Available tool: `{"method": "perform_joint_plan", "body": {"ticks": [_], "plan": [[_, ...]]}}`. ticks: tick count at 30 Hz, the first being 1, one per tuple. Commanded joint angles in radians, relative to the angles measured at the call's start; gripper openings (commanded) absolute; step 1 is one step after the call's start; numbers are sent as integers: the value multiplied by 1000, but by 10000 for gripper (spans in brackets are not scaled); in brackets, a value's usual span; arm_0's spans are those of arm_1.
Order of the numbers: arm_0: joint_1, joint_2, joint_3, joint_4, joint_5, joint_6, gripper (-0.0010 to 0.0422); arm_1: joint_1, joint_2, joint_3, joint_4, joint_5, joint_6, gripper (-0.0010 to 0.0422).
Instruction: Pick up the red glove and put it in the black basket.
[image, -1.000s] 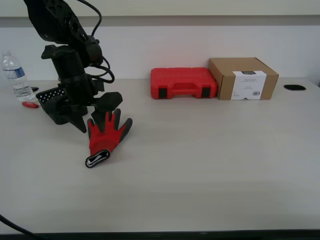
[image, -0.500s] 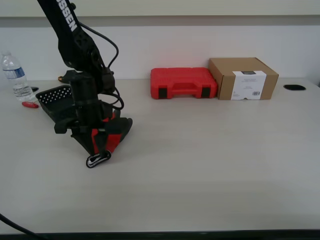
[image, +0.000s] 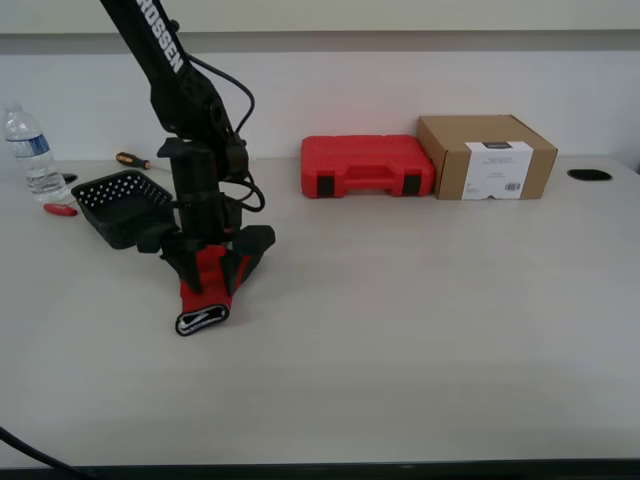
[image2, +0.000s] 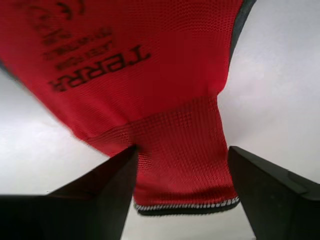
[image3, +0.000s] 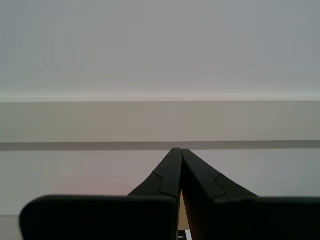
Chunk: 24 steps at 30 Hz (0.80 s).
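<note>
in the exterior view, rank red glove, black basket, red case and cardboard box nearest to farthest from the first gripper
1. red glove, between my first gripper's fingers.
2. black basket, just toward the exterior view's left.
3. red case, toward the back wall.
4. cardboard box, farthest toward the exterior view's right.

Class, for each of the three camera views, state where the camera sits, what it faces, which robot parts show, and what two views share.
Exterior view: on the robot, off the arms, facing the table and wall; shows my first arm over the red knit glove beside the black mesh plastic basket.
First wrist view: on my first gripper, looking down at the glove, jaws open astride its cuff.
Second wrist view: on my second gripper, jaws shut, facing a bare wall.
Shared: the glove, in the exterior and first wrist views.
</note>
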Motion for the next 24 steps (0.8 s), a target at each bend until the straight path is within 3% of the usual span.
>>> {"method": "perform_joint_plan", "body": {"ticks": [1,4,5,6,14,17,24], "plan": [[1,0,1,3,0,3,0,-3,86,81,-100,30,16,166],[0,0,1,4,0,3,0,-8,183,148,-202,43,89,63],[1,0,1,3,0,3,0,-9,189,161,-212,15,109,12],[0,0,1,4,0,3,0,-10,187,164,-212,16,112,-5],[1,0,1,1,0,2,0,-13,-47,156,-145,9,123,-2],[0,0,1,-5,0,3,0,-13,-142,152,-132,-86,123,-2],[0,0,1,-14,0,3,0,13,-339,151,-130,-220,122,-2]]}}
